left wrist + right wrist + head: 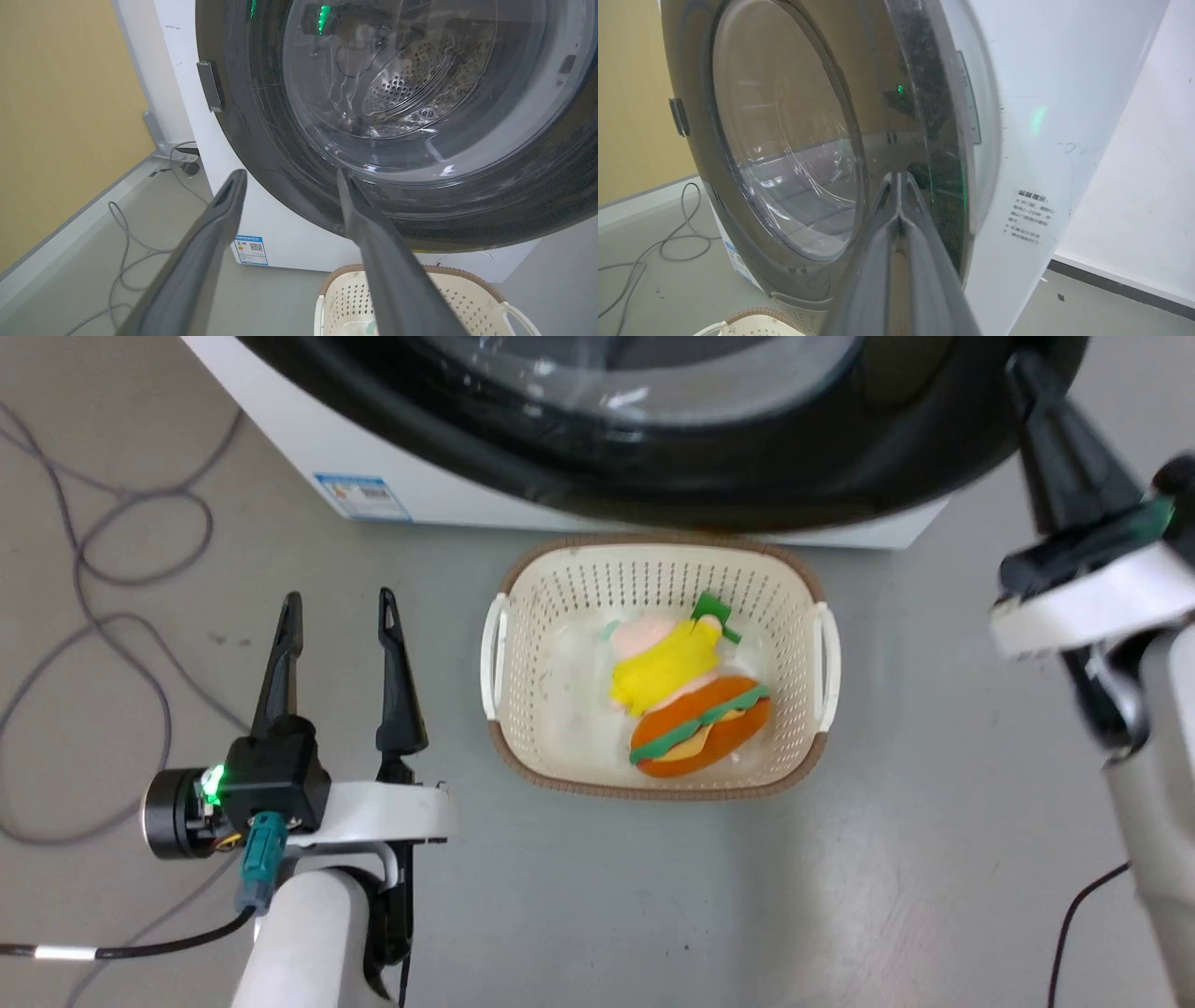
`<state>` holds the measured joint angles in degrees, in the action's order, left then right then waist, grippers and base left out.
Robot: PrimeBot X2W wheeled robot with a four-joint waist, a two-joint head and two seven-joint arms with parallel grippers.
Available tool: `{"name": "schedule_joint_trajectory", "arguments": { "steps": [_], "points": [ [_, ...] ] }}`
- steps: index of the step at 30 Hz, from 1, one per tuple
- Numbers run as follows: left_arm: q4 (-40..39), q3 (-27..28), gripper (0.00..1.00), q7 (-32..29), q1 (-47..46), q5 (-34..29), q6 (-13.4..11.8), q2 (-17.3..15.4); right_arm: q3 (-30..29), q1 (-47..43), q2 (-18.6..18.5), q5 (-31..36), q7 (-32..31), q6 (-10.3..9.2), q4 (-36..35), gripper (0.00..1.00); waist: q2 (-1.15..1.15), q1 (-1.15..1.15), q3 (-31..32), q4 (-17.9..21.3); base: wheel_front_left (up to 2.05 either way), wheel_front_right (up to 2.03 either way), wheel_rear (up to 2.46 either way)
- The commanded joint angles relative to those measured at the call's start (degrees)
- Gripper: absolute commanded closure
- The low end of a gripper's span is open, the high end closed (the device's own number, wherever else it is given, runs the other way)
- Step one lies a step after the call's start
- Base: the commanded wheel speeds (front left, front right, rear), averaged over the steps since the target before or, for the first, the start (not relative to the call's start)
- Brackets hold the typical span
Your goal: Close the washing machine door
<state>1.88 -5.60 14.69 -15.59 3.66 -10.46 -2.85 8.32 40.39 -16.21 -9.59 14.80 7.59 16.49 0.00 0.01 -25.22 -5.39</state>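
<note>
The right tool (899,179), fingers pressed together, was held at the black rim of the washing machine door (784,140).

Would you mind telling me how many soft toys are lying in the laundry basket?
2: an orange burger toy in the basket's near right part, and a yellow toy just behind, touching it. More may hide underneath.

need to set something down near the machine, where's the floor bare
Bare floor lies on the near side of the basket, and between its left handle and the left gripper. Crowded: cables at far left, and the strip between basket and washing machine, under the door.
</note>
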Motion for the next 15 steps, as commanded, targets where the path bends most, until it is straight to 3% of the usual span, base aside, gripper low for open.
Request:
{"name": "schedule_joint_trajectory", "arguments": {
  "steps": [1,15],
  "points": [
    [-0.2,-0.2,0.00,0.3,-1.0,0.3,-0.3,0.0,-0.2,1.9,-0.7,0.2,0.2,-0.10,0.9,1.00,0.00,-0.01,-1.3,-0.4,0.00,0.00,0.00],
    [-0.2,-1.6,0.00,0.3,-2.9,1.4,-1.3,0.0,-2.1,12.9,-3.0,0.8,0.2,-0.10,14.2,1.00,0.00,-0.01,-3.7,-1.5,0.00,0.00,0.00]
  ]
}}
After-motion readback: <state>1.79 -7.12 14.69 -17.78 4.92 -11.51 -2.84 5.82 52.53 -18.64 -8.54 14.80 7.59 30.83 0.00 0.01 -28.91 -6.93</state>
